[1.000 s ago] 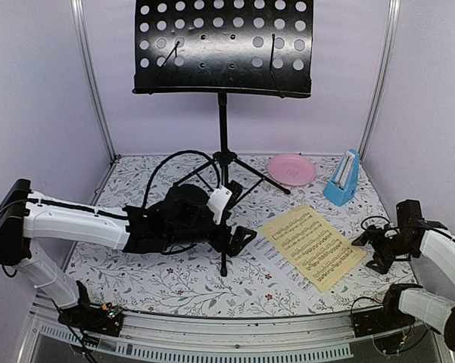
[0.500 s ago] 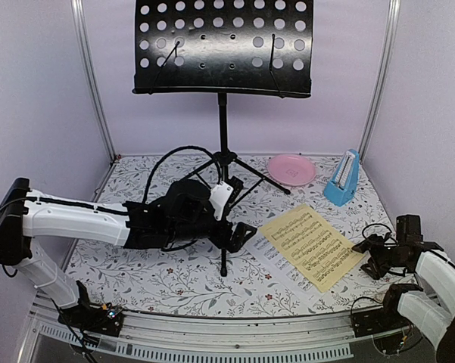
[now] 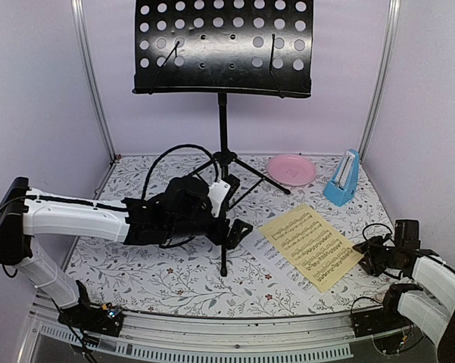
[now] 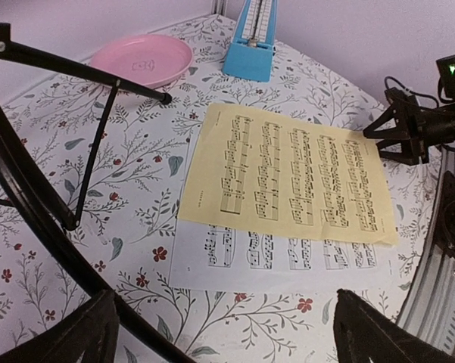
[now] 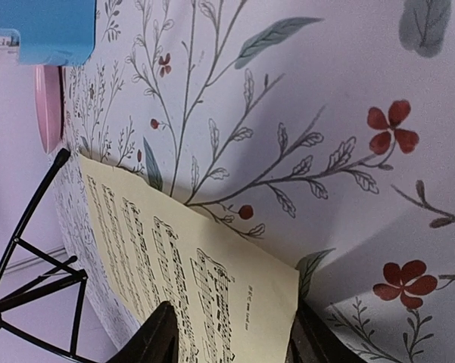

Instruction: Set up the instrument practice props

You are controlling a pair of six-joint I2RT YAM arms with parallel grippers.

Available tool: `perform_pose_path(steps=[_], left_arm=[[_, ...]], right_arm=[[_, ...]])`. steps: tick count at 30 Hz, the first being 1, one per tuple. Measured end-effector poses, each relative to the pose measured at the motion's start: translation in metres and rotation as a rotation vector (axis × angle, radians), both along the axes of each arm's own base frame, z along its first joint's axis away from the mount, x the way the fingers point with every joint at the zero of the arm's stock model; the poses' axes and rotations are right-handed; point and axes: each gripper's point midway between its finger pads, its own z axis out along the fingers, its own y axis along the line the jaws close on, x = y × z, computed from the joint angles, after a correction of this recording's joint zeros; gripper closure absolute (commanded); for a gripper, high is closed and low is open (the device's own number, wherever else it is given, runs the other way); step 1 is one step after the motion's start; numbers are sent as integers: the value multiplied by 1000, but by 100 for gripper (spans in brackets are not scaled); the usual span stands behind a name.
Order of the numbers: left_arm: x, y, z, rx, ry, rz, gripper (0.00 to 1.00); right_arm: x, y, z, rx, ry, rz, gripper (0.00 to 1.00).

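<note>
1. Pale-yellow sheet (image 5: 174,257) of music lies on the flowered table (image 3: 159,280). One corner reaches in between the fingers (image 5: 155,340) of the right gripper (image 5: 231,340), with a finger on each side of it. That corner is lifted slightly and casts a shadow.
2. The right fingers stand partly apart and are not pinched on the paper. Whether they touch its edges cannot be told.
3. The left gripper (image 4: 223,325) is spread wide and holds nothing. A black tripod leg of the music stand (image 3: 223,45) slants past just beside the finger at the left of its wrist view.
4. Just ahead of the left fingers lies the white sheet (image 4: 288,265). It is under the yellow one and shows along that sheet's nearer edge.
5. Beyond both sheets, well away from either pair of fingers, the blue metronome (image 3: 342,179) stands upright. The pink plate (image 3: 291,169) sits beside it.
6. The stand's perforated desk is farthest off, raised high above the fingers.
</note>
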Motion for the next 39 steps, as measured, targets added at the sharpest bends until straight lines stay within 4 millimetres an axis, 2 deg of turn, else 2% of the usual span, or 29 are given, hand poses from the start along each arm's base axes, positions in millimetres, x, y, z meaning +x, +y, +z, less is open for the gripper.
perform_pose_path(steps=[5, 9, 12, 15, 21, 25, 28, 33, 36, 39], left_arm=[[3, 3, -1, 2, 7, 3, 1], [6, 4, -1, 4, 8, 5, 1], [9, 3, 4, 3, -1, 0, 1], [12, 0, 14, -1, -18, -20, 1], [14, -12, 42, -17, -64, -84, 2], [11, -25, 57, -35, -87, -153, 1], [8, -36, 65, -50, -95, -209, 1], [2, -54, 71, -72, -97, -294, 1], [-1, -63, 75, -84, -101, -341, 1], [-4, -72, 83, -96, -118, -391, 1]], right_arm=[[2, -2, -4, 14, -8, -32, 73], [2, -4, -3, 7, -5, -43, 100], [10, -8, 10, -17, -28, -46, 100], [26, -12, 42, -58, -87, -20, 100], [69, -19, 143, -209, -262, 99, 100], [82, -12, 184, -288, -316, 256, 100], [81, -4, 202, -338, -334, 386, 100], [65, 13, 243, -427, -425, 593, 100], [54, 29, 263, -466, -488, 702, 100], [39, 49, 276, -482, -532, 813, 100]])
